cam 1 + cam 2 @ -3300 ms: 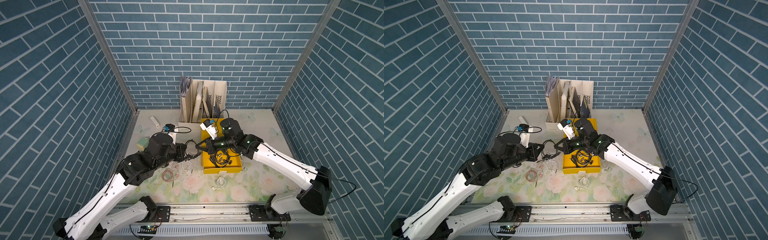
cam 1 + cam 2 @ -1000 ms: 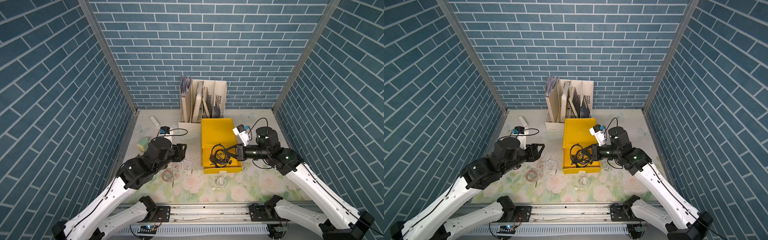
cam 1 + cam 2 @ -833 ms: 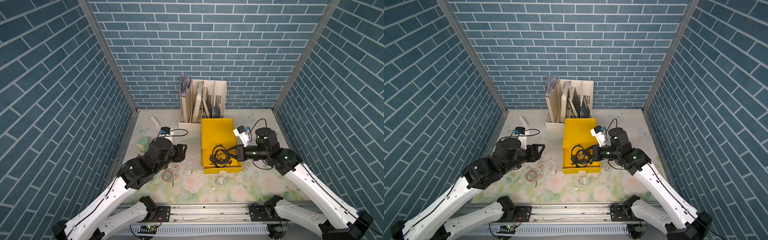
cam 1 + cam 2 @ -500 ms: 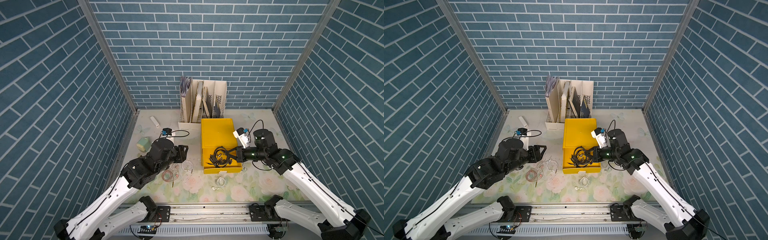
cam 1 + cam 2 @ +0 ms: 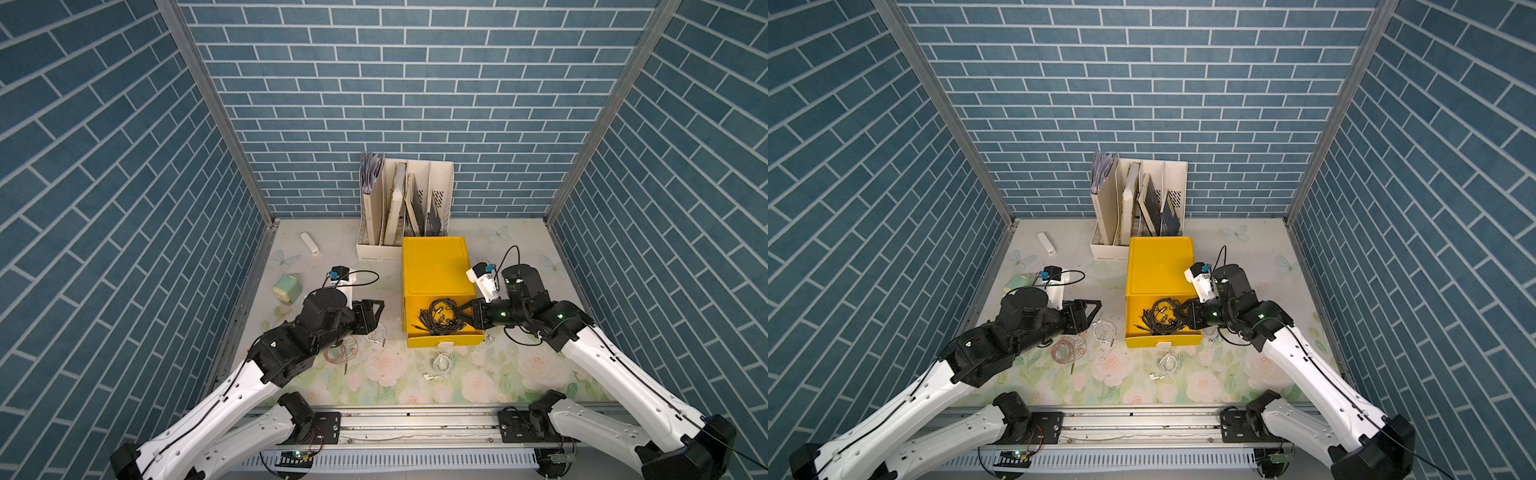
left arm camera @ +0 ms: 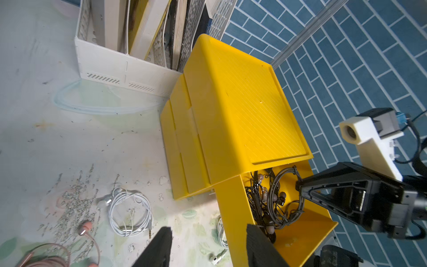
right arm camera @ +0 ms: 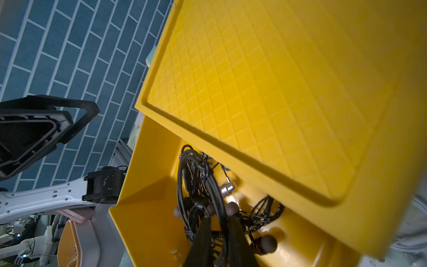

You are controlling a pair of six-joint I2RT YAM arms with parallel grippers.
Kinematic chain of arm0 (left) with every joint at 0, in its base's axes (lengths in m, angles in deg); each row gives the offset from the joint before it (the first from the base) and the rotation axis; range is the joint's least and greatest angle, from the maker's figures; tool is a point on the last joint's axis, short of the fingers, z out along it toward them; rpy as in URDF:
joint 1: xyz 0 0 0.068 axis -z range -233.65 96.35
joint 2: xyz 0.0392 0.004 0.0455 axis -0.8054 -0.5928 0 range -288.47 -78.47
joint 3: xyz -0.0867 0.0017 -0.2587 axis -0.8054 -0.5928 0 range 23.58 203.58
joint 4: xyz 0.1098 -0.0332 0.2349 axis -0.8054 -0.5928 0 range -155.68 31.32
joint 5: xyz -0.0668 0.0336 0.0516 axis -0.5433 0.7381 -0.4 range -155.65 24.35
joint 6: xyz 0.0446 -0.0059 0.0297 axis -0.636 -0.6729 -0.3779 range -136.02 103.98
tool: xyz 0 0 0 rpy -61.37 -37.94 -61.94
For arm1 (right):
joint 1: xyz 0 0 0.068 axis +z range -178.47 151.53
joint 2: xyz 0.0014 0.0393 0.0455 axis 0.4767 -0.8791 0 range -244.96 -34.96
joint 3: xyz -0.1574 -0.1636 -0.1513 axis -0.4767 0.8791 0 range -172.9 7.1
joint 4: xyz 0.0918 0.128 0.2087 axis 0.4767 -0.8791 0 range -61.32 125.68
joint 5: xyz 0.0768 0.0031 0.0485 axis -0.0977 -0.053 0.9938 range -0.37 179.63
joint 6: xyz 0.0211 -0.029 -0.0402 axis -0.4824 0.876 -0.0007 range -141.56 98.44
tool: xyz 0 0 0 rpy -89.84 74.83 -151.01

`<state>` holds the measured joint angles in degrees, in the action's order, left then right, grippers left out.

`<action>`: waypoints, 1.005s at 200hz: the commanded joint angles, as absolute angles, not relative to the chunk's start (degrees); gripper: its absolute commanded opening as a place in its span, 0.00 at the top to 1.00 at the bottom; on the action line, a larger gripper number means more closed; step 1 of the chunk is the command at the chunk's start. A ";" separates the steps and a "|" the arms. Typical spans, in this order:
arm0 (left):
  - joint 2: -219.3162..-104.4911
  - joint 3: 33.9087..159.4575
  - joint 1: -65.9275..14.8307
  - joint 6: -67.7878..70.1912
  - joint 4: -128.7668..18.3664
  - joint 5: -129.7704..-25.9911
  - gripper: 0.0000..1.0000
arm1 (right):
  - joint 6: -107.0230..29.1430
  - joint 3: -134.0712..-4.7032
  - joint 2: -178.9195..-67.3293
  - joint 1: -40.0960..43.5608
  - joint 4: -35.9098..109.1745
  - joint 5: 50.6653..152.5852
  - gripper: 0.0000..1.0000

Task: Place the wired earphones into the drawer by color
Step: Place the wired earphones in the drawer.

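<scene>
Read a top view as a dial with 12 o'clock at the back wall. The yellow cabinet (image 5: 434, 266) stands just toward 1 o'clock of the middle of the table (image 5: 519, 365), its drawer (image 5: 444, 340) pulled out toward 6 o'clock; inside lies 1 tangle of black earphones (image 5: 438, 322), several cables knotted together. The right gripper (image 5: 460, 315) reaches in over the drawer's 3 o'clock wall, its tips at the tangle; in the right wrist view its 2 fingers (image 7: 201, 240) stand a narrow gap apart with 1 black cable running between them, and I cannot tell whether they pinch it or merely flank it. The left gripper (image 5: 376, 316) hovers at 9 o'clock of the drawer, released, its 2 fingers well apart with nothing between them; just beside its tips, on the table, lies 1 coil of white earphones (image 5: 1104, 330); a pinkish coil (image 5: 1065, 351) lies at 8 o'clock of the drawer. A second white coil (image 5: 442, 360) lies at 6 o'clock, near the drawer front, with 1 earbud (image 5: 430, 377) beyond it; a file rack (image 5: 405, 208) stands at 12 o'clock of the cabinet; a pale green block (image 5: 286, 289) sits well apart at 9 o'clock.
</scene>
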<state>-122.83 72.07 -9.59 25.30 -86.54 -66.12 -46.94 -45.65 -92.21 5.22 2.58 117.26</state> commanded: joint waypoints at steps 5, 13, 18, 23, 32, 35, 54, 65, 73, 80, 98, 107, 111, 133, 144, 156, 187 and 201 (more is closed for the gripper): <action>-120.15 69.51 -9.53 26.86 -81.83 -69.43 0.42 | -45.46 -46.13 -91.56 4.97 1.08 115.73 0.66; -119.46 68.54 -9.29 27.36 -81.16 -70.13 0.41 | -45.46 -46.41 -91.78 4.88 0.98 115.73 0.64; -119.11 67.95 -8.99 27.69 -80.82 -70.50 0.41 | -45.46 -46.64 -91.90 4.90 0.93 115.66 0.63; -118.70 67.31 -8.56 28.06 -80.47 -70.65 0.40 | -45.46 -46.92 -92.04 4.93 0.86 115.57 0.62; -118.12 66.19 -7.50 28.85 -79.98 -70.37 0.40 | -45.38 -47.55 -92.24 4.93 0.63 115.23 0.60; -117.94 65.82 -6.90 29.15 -79.83 -70.05 0.39 | -45.37 -47.83 -92.38 4.88 0.58 115.21 0.60; -117.00 63.79 -2.24 30.75 -78.77 -66.49 0.37 | -45.46 -49.72 -93.22 4.79 0.37 115.44 0.56; -117.18 63.71 0.74 31.22 -79.39 -63.65 0.37 | -45.25 -51.21 -93.96 4.76 0.09 115.42 0.54; -117.56 64.27 2.78 31.40 -80.83 -60.82 0.37 | -45.12 -52.32 -94.57 4.68 -0.10 115.46 0.53; -117.42 64.69 4.54 31.66 -81.79 -58.63 0.36 | -44.95 -53.40 -95.12 4.75 -0.45 115.51 0.52; -115.74 63.72 8.66 33.17 -80.50 -56.42 0.36 | -44.52 -56.67 -96.16 4.67 -0.97 115.74 0.52; -115.39 62.04 11.01 34.84 -78.57 -55.96 0.38 | -44.11 -58.62 -96.46 4.57 -1.36 115.04 0.52; -115.39 61.17 12.43 35.79 -77.72 -55.52 0.39 | -43.92 -59.62 -96.60 4.43 -1.59 114.48 0.52; -114.73 57.68 24.22 42.67 -76.79 -46.11 0.43 | -42.90 -65.18 -98.70 3.48 -3.19 111.02 0.55; -117.73 57.67 31.87 46.47 -77.75 -38.22 0.55 | -42.65 -67.60 -100.76 2.64 -3.92 109.24 0.57; -120.63 57.68 39.27 50.92 -76.97 -30.16 0.70 | -42.70 -69.65 -103.45 1.57 -3.67 108.86 0.65; -131.91 57.44 45.92 54.86 -60.58 -21.57 0.98 | -43.26 -73.00 -110.15 0.52 0.90 110.72 0.93; -138.52 59.62 46.34 50.78 -51.81 -21.18 1.00 | -43.62 -74.98 -113.32 0.26 2.48 111.71 0.96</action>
